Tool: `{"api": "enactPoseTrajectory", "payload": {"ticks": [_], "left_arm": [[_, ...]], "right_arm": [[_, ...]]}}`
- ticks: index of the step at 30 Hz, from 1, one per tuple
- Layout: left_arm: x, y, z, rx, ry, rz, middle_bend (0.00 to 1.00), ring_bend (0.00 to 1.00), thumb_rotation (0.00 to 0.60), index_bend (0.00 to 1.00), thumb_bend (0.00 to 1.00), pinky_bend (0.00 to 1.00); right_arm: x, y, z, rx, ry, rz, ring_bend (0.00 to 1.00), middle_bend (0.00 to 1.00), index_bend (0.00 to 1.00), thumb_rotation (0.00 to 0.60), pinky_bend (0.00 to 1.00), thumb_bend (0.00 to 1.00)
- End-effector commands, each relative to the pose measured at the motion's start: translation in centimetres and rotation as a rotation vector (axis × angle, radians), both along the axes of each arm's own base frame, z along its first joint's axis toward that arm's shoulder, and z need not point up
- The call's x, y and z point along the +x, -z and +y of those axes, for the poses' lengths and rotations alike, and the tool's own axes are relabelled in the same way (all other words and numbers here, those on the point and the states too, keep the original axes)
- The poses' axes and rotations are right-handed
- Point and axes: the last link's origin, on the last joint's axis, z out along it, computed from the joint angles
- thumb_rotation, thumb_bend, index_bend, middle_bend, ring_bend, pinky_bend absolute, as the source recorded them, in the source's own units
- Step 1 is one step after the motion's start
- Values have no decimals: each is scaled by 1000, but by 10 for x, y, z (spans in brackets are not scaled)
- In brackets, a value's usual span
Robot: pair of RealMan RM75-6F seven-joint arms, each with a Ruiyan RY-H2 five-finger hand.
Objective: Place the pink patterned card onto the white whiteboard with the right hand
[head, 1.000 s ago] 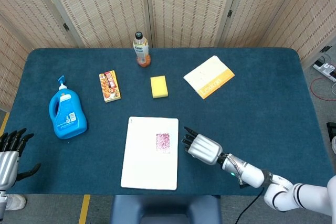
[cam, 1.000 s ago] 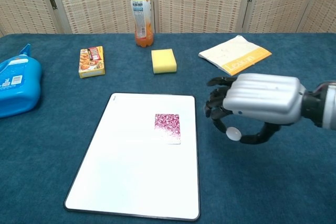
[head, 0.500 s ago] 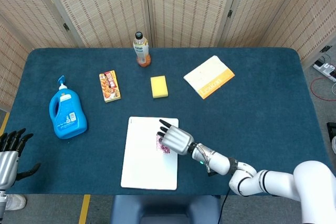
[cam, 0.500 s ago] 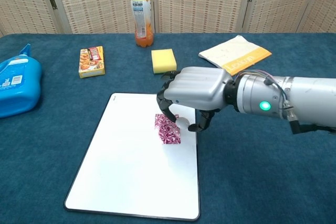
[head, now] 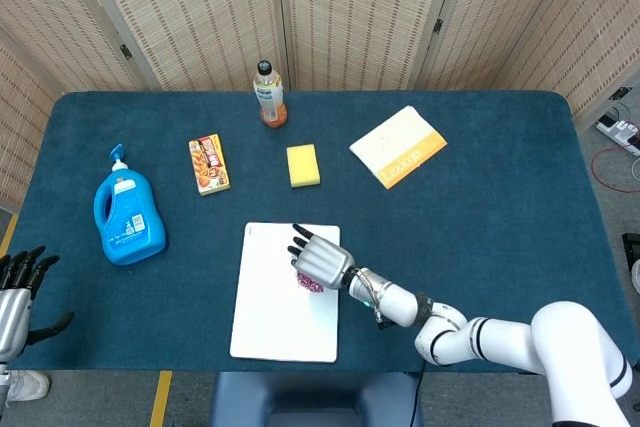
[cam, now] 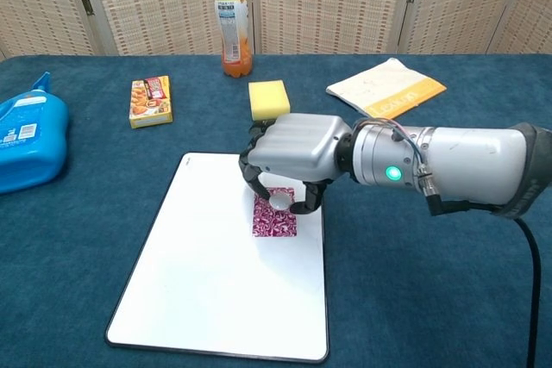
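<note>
Lying flat on the white whiteboard is the pink patterned card, a small rectangle covered in a busy magenta-and-white swirl print, dark pink overall. It is found toward the board's right edge, roughly at 2 o'clock from the board's middle in the chest view, and its top end is partly hidden under the right hand.

That hand is seen arched right over the card with its dark fingers curled downward around the card's upper part. Whether the card is actually pinched or just touched can't be told from either view, though the thumb and a fingertip show below the silver shell.

Compared with half a second ago, the right hand has been shifted a bit further toward 9 o'clock over the board and brought lower, so more of the card is covered in the head view. The card itself looks flatter than it did then, when one edge seemed lifted. A second ago the hand was off the board entirely, at 3 o'clock from it.

The left hand is spotted at the 8 o'clock corner of the head view, fingers spread, nothing held, same as before.
</note>
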Motion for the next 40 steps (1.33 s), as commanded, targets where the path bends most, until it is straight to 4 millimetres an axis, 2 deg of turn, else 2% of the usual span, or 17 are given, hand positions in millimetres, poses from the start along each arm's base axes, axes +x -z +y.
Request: {"api": "enactPoseTrajectory", "payload": {"ticks": [1,3,7,11,16,19,22,25,29,35,40], "left_arm": [[-1,0,0,0,-2,1,103,93,600,196,246,0],[-1,0,0,0,-3,0,102,93,600,197,246,0],[-1,0,1,-1,-2,-3,103,94,600,197,246,0],[-1,1,2,-2,0,-4,102,94,600,197,246,0],[-1,0,7,6,9,-7,103,94,600,188,246,0],[-1,1,10,17,18,-5,103,94,600,181,246,0],[0,4,14,19,23,-10,102,95,600,179,247,0],[1,6,17,26,30,-8,103,95,600,179,247,0],[6,10,19,35,43,-16,103,95,600,176,247,0],[14,12,22,56,59,-24,103,95,600,168,248,0],[22,12,21,83,74,-31,103,95,600,165,248,0]], "right_arm": [[1,1,0,2,-1,-3,161,231,360,600,44,331],[2,1,1,5,-4,-1,159,228,285,600,44,330],[3,-3,0,-7,-7,-18,151,216,207,600,44,331],[0,-22,-1,-45,6,-58,142,195,194,600,43,330],[-25,-69,0,-153,56,-105,142,173,194,600,43,330],[-48,-103,7,-245,101,-140,148,173,194,600,43,331],[-75,-139,19,-339,182,-188,145,160,190,600,44,331],[-105,-175,36,-433,282,-225,115,111,144,600,44,330],[-145,-217,69,-548,396,-267,83,76,102,600,44,331],[-192,-251,116,-642,528,-320,87,75,101,600,43,330],[-216,-265,147,-682,627,-372,87,75,101,600,43,331]]}}
